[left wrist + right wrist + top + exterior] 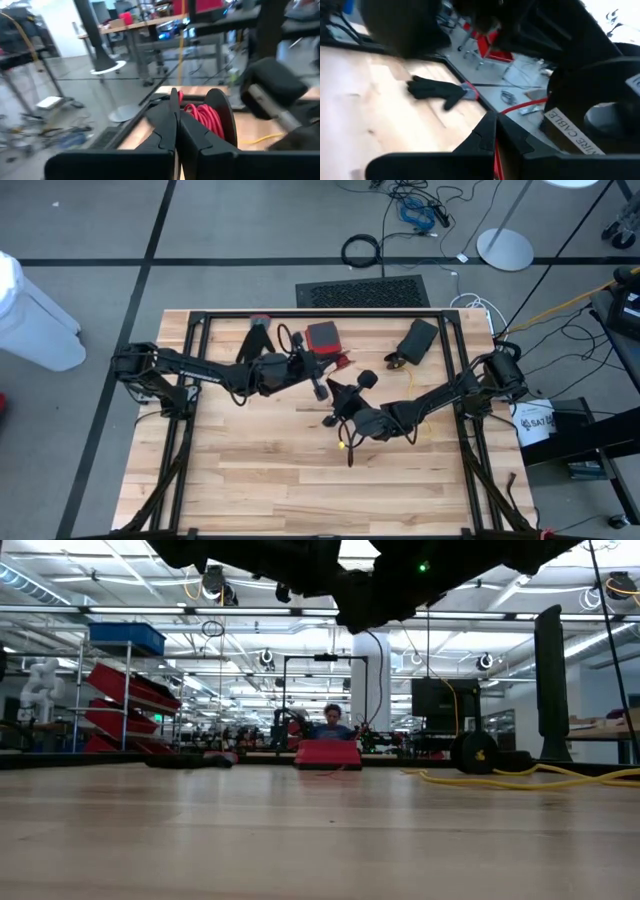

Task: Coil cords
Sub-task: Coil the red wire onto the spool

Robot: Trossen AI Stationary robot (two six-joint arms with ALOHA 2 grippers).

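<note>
A black spool [220, 112] wound with red wire [202, 117] hangs above the middle of the table between my two grippers. In the right wrist view the spool [580, 132] bears a label. My left gripper [176, 100] comes from the table's left and is shut at the spool. Coming from the right, my right gripper [496, 122] is shut on a loose run of the red wire. The yellow cord [520, 778] lies on the table toward the right. From above, both grippers [335, 395] meet beside the spool [363, 380]. My left gripper pinches a thin black edge [172, 92], which looks like the rim of the spool's near flange, between its two fingertips. The fingers lie level, coming from the table's left. The spool is clear of the table. My right gripper pinches the red wire [496, 146] between its two fingers. They lie level, pointing toward the table's far left. From the fingertips the wire [525, 106] runs on toward the spool, off the table.
A red box [322, 336] and a black glove [437, 90] lie near the far edge. At the far right lies a black pouch [416, 338]. A black frame [300, 315] runs round the table. The near half of the wooden top [300, 480] shows bare.
</note>
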